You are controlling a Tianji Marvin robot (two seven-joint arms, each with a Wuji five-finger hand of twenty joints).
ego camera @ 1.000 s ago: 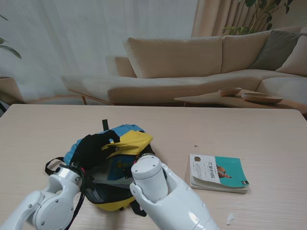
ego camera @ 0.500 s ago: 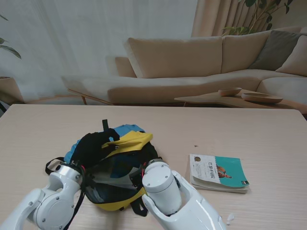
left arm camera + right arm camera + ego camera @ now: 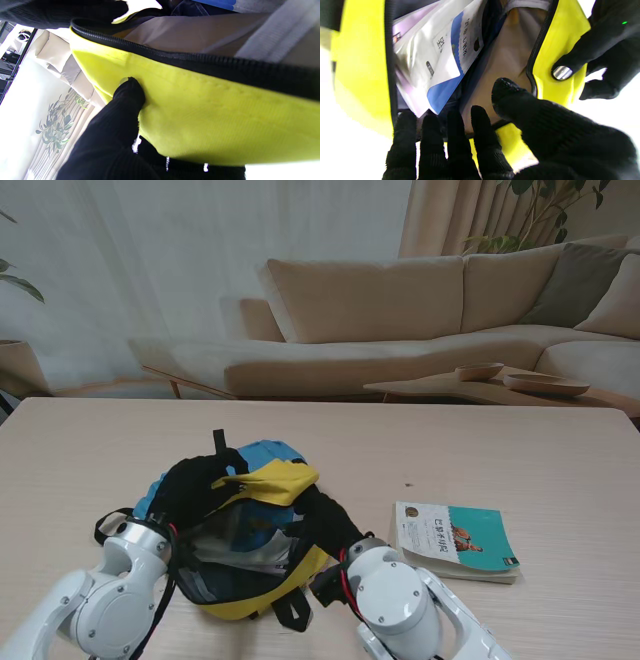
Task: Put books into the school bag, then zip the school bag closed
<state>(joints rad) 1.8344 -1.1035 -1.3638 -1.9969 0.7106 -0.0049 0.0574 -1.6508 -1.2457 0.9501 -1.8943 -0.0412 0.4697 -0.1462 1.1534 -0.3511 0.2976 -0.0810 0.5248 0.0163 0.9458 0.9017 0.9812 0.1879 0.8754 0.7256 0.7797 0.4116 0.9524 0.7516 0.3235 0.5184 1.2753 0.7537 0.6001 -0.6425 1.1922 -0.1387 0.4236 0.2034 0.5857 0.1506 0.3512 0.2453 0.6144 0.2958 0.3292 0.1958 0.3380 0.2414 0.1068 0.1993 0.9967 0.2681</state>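
While the school bag (image 3: 240, 555) gapes — a book (image 3: 440, 65) lies inside.

A pale wood-grain table (image 3: 520, 450) fills the lower half of the room before the sofa. On it, toward seven o'clock from the middle, lies a yellow, blue and black school bag (image 3: 262, 480), its mouth open, black straps (image 3: 108, 522) trailing on the wood at its nine o'clock side. At the bag's three o'clock, apart from it, a teal-and-white book (image 3: 455, 540) lies flat. A small white scrap (image 3: 480, 636) sits near the book's six o'clock
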